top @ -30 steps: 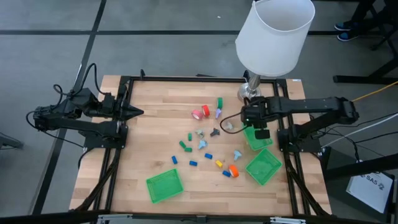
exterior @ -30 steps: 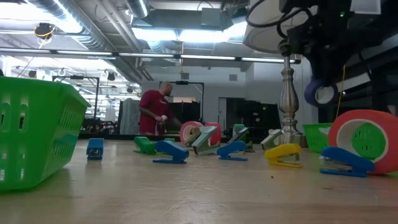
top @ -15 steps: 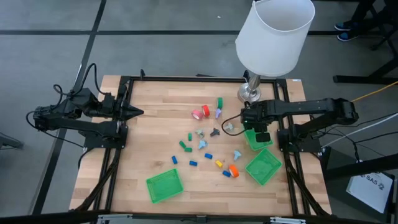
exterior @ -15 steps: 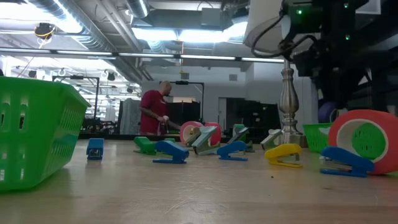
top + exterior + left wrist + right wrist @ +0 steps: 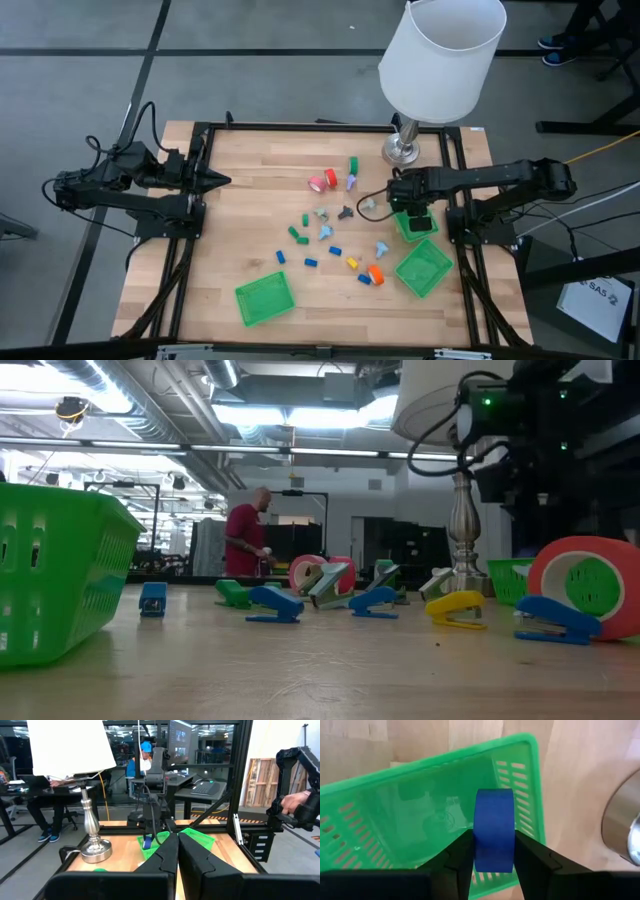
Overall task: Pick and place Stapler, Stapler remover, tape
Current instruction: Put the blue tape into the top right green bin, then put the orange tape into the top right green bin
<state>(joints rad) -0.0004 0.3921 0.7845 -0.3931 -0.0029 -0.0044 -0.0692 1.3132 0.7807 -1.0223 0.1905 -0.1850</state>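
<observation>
We saw a grey tiled floor (image 5: 300, 60) around the butcher-block table (image 5: 250, 230), and a white-shaded lamp (image 5: 442, 55) at the table's one o'clock corner. Beyond the table ran ceiling pipes (image 5: 150, 410) and bright light panels (image 5: 290, 415); a person in a red shirt (image 5: 245, 540) stood far back.

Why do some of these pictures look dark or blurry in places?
Low view: ceiling lights glare, so the arm is a dark shape and the near basket is soft. Right wrist view: the blue tape is sharp, the lamp base blurred.
</observation>
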